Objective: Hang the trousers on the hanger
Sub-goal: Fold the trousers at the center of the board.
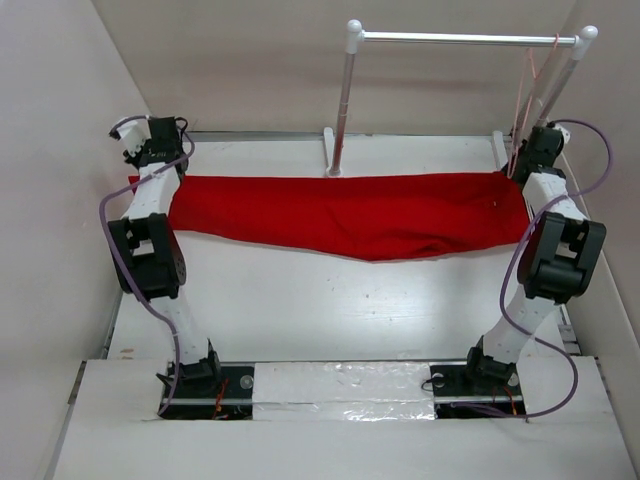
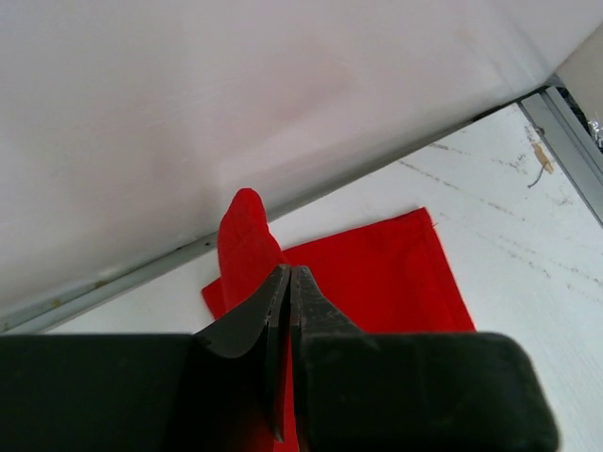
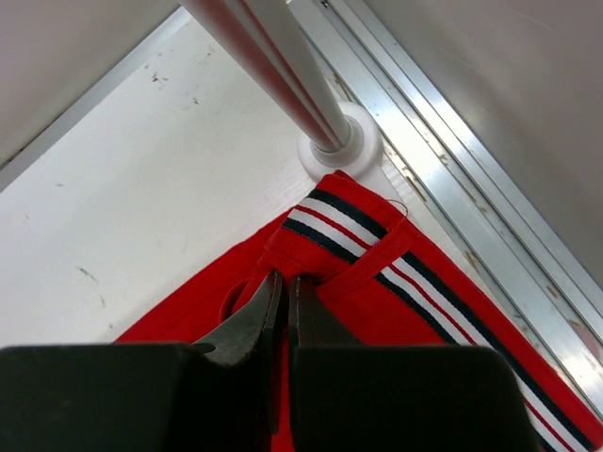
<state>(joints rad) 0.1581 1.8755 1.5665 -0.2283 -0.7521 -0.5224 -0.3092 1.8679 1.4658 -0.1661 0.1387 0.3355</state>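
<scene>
The red trousers (image 1: 350,215) stretch across the far part of the table between my two grippers, sagging in the middle. My left gripper (image 1: 150,172) is shut on the leg end; in the left wrist view a red fold (image 2: 247,231) sticks up past the closed gripper (image 2: 290,273). My right gripper (image 1: 520,168) is shut on the waist end; in the right wrist view the gripper (image 3: 287,278) pinches red cloth just below the striped band (image 3: 344,231). The thin pinkish hanger (image 1: 530,90) hangs from the rack bar at the far right, above my right gripper.
The rack has two white posts and a metal bar (image 1: 460,38) at the back; its right post base (image 3: 337,141) stands just beyond the waistband. Side walls and an aluminium rail (image 3: 471,217) close in on both grippers.
</scene>
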